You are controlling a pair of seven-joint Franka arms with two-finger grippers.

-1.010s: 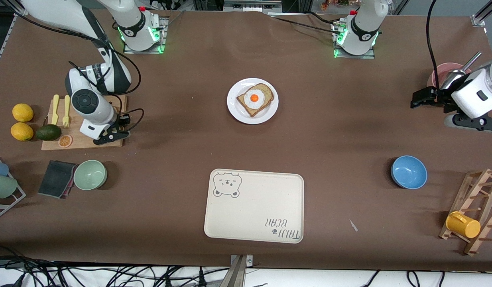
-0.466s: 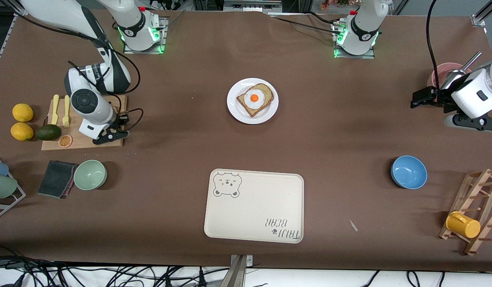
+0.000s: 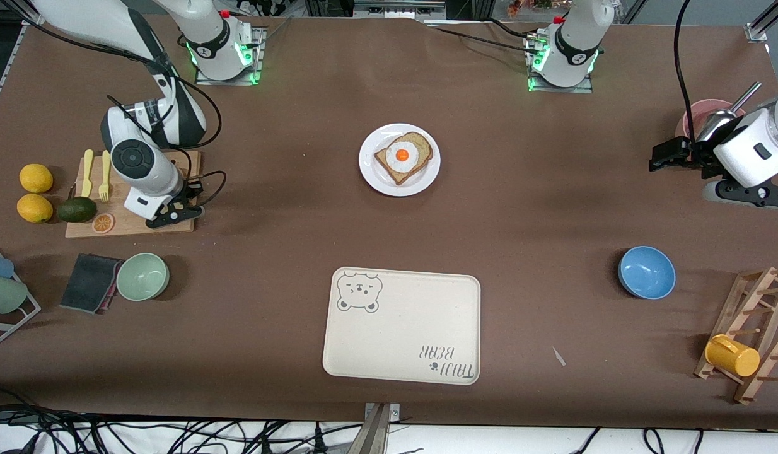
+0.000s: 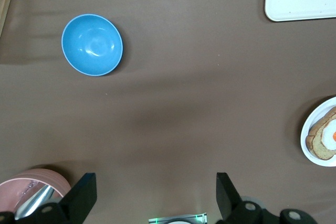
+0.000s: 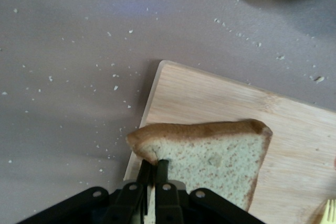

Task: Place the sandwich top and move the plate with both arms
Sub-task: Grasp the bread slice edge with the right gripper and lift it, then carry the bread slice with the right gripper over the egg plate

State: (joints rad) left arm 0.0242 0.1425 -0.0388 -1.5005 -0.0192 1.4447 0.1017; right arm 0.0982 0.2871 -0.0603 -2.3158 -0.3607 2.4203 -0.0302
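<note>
1. Against the earlier front frames, the right gripper [image 3: 174, 217] sits where it was over the wooden cutting board [image 3: 132, 224]; nothing on the table has moved.
2. The right wrist view shows its two fingers [image 5: 149, 179] pressed together on the crust edge of the sandwich top [image 5: 210, 156], the plain brown slice lying on the board with one corner over the board's edge.
3. The left gripper [image 3: 663, 156] hangs with its jaws spread wide and nothing between them, over the table at the left arm's end just beside a pink bowl [image 3: 701, 113]; this arm waits as it did a second ago.
4. The plate [image 3: 371, 175] stands in the middle of the table between the two arm bases, carrying a bread slice topped with a fried egg [image 3: 403, 155].
5. Nearer the front camera than the plate lies the cream tray [image 3: 401, 340], printed with a bear face and the words "TAIJI BEAR", read upside down from this camera.
6. On the board also lie a yellow fork [image 3: 104, 176] and an orange slice [image 3: 103, 222]; an avocado [image 3: 76, 209] and two lemons [image 3: 34, 192] sit beside it.
7. A blue bowl [image 3: 646, 272] stands toward the left arm's end, a green bowl [image 3: 142, 276] toward the right arm's.
</note>
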